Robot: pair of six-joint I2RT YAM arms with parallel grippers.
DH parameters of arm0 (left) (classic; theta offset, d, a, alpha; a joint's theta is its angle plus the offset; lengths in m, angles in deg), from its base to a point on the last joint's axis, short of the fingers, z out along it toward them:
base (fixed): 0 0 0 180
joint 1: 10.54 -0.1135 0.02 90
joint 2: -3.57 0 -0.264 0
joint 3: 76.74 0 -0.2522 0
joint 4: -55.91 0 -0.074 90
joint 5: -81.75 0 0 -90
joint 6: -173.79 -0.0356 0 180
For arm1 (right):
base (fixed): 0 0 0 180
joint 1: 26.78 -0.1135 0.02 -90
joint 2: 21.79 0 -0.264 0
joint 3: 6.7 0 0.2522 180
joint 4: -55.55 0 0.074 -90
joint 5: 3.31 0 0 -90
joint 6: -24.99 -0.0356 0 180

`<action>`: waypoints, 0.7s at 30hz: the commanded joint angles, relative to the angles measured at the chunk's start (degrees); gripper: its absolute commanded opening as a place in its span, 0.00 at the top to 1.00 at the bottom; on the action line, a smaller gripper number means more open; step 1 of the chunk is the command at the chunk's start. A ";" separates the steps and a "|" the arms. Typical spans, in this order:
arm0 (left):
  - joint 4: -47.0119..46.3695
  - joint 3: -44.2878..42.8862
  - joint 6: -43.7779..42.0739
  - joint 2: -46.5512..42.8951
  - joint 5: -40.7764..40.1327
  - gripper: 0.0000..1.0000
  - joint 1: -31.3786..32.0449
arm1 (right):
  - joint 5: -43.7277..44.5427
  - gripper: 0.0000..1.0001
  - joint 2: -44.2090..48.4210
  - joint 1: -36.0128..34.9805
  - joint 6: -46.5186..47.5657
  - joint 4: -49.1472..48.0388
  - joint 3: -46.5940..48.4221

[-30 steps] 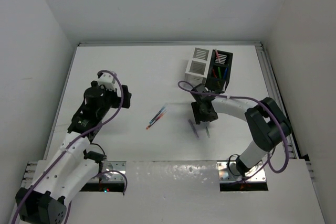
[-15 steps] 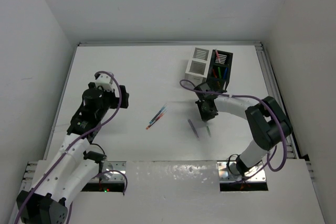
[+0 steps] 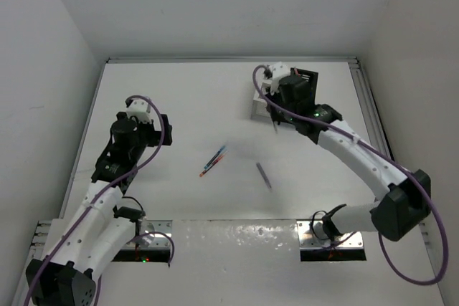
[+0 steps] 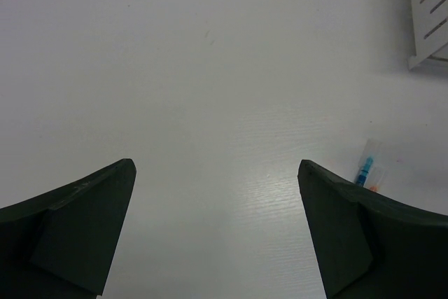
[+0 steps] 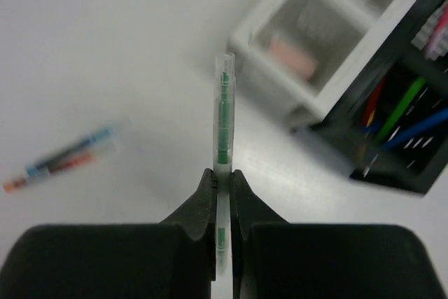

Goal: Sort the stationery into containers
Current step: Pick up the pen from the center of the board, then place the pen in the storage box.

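My right gripper (image 5: 222, 173) is shut on a clear-barrelled green pen (image 5: 224, 113) that sticks out past the fingertips. It hangs raised in front of the containers (image 3: 278, 114). The white container (image 5: 329, 40) holds a pink eraser (image 5: 294, 57). To its right, the black container (image 5: 406, 124) holds several coloured pens. On the table lie a blue and an orange pen (image 3: 214, 160) side by side, and a purple pen (image 3: 264, 175). At the left, my left gripper (image 4: 217, 173) is wide open over bare table, with nothing between its fingers.
The white table ends at walls on the left, back and right. A raised rail (image 3: 369, 120) runs along the right edge. The left wrist view catches the blue pen's tip (image 4: 365, 169) and a corner of the white container (image 4: 428, 12).
My right gripper closed on the green pen beside the purple one, lifted it and carried it back toward the containers. The left arm barely shifted.
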 commanded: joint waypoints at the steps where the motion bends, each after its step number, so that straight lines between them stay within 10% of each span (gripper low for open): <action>1: -3.04 -0.30 -0.44 0.69 -0.54 0.01 -1.45 | -0.41 1.00 1.12 5.01 1.87 -17.49 2.35; 11: -3.13 -0.39 -0.36 2.89 0.34 0.01 -4.96 | 9.89 1.00 -19.78 16.98 7.48 -50.81 10.69; 21: -4.62 -0.30 0.26 6.14 2.54 0.01 -9.00 | 12.87 1.00 -29.65 20.94 9.60 -54.34 12.11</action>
